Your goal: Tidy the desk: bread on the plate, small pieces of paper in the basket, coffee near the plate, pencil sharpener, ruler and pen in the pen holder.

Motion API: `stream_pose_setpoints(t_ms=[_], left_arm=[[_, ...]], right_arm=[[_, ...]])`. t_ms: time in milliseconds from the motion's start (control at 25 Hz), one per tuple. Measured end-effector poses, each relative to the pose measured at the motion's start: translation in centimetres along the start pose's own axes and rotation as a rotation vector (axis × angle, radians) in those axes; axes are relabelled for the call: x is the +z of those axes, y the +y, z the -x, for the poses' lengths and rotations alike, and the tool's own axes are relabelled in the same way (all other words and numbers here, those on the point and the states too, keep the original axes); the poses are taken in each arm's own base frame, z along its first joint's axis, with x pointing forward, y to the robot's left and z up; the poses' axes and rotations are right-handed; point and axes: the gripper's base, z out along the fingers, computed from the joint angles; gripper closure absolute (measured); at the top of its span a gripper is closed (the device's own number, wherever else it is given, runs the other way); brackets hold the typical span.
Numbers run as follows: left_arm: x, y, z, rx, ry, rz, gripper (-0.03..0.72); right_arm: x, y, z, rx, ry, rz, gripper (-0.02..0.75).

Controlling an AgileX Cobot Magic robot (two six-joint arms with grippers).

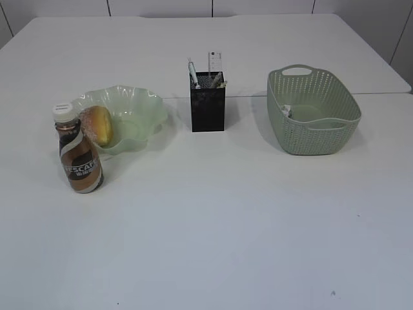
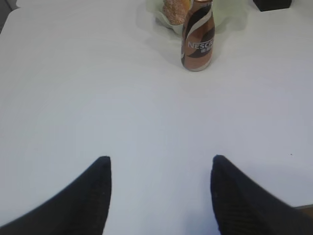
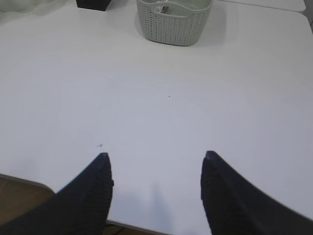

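The bread [image 1: 99, 124] lies on the pale green wavy plate [image 1: 139, 110] at the left. A brown coffee bottle [image 1: 77, 152] stands upright just in front of the plate, also seen in the left wrist view as coffee [image 2: 198, 36]. The black mesh pen holder [image 1: 207, 102] holds a pen [image 1: 192, 72] and a ruler [image 1: 214, 62]; the pencil sharpener cannot be made out. The green basket [image 1: 322, 132] at the right has small paper pieces [image 1: 286, 110] inside. My left gripper [image 2: 161, 161] and right gripper [image 3: 154, 157] are open over bare table, holding nothing. Neither arm shows in the exterior view.
The white table's near edge [image 3: 73, 192] runs under my right gripper's left finger. The basket [image 3: 173, 22] and a corner of the pen holder [image 3: 93, 4] sit far ahead in the right wrist view. A seam between two tabletops [image 1: 381, 93] runs behind the objects.
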Motion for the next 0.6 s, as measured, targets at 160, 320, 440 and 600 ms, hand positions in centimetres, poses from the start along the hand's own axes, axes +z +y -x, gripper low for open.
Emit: stream_pose_setpoints(t_ms=[160, 320, 440, 600], left_arm=[[-0.02, -0.02, -0.01, -0.005, -0.002, 0.006, 0.241], [0.0, -0.03, -0.02, -0.006, -0.001, 0.007, 0.243], [0.0, -0.04, -0.02, -0.007, -0.001, 0.006, 0.245], [0.0, -0.04, -0.02, -0.006, -0.001, 0.004, 0.26]], right_arm=[[0.0, 0.0, 0.02, 0.0, -0.002, 0.0, 0.279], [0.0, 0.01, 0.02, 0.004, -0.002, -0.006, 0.279], [-0.01, 0.03, 0.02, 0.017, 0.0, -0.028, 0.279], [-0.01, 0.04, 0.03, 0.019, -0.001, -0.032, 0.279]])
